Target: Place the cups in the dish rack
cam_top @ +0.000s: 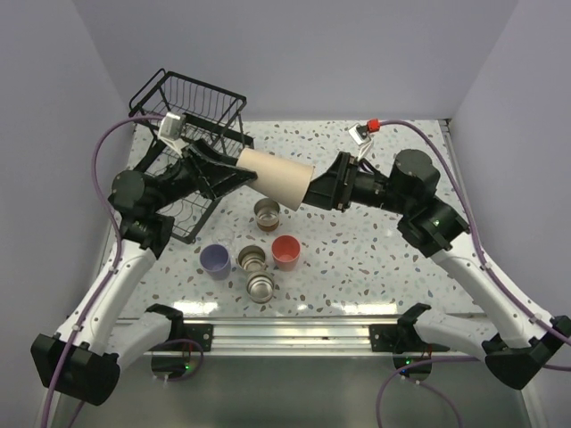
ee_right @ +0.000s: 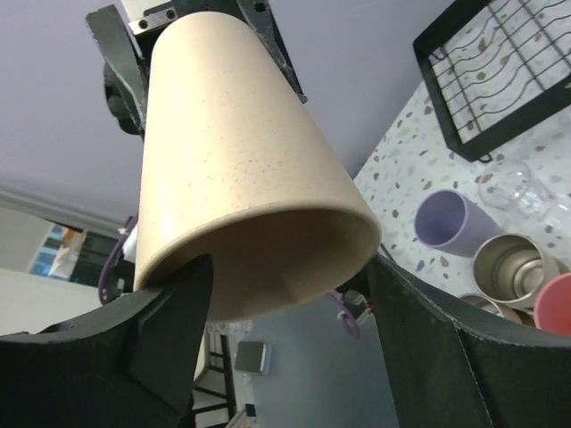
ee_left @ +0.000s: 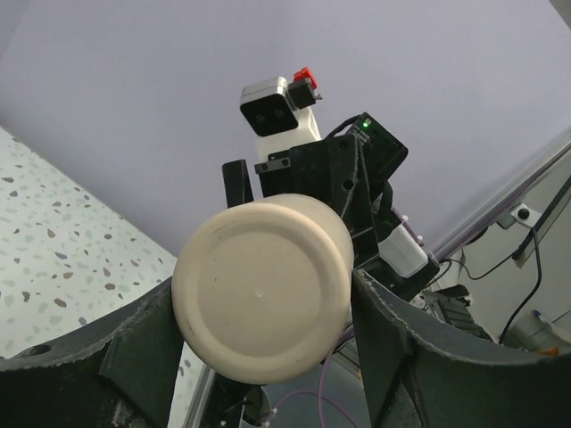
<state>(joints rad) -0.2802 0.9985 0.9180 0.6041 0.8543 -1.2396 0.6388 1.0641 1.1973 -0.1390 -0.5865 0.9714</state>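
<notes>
A tan cup (cam_top: 277, 178) hangs on its side in mid-air between both arms. My left gripper (cam_top: 234, 175) is shut on its base end; in the left wrist view the round base (ee_left: 259, 290) fills the space between both fingers. My right gripper (cam_top: 314, 189) is open around the rim end (ee_right: 259, 241), and its right finger (ee_right: 428, 321) stands apart from the cup. The black wire dish rack (cam_top: 192, 98) stands at the back left. On the table lie a lavender cup (cam_top: 214, 261), a red cup (cam_top: 285, 251) and three steel cups (cam_top: 267, 212).
A clear glass (ee_right: 513, 192) sits by the rack's lower edge (ee_right: 464, 134). The loose cups cluster below the raised tan cup, near the table's front rail (cam_top: 285, 321). Purple cables trail from both arms.
</notes>
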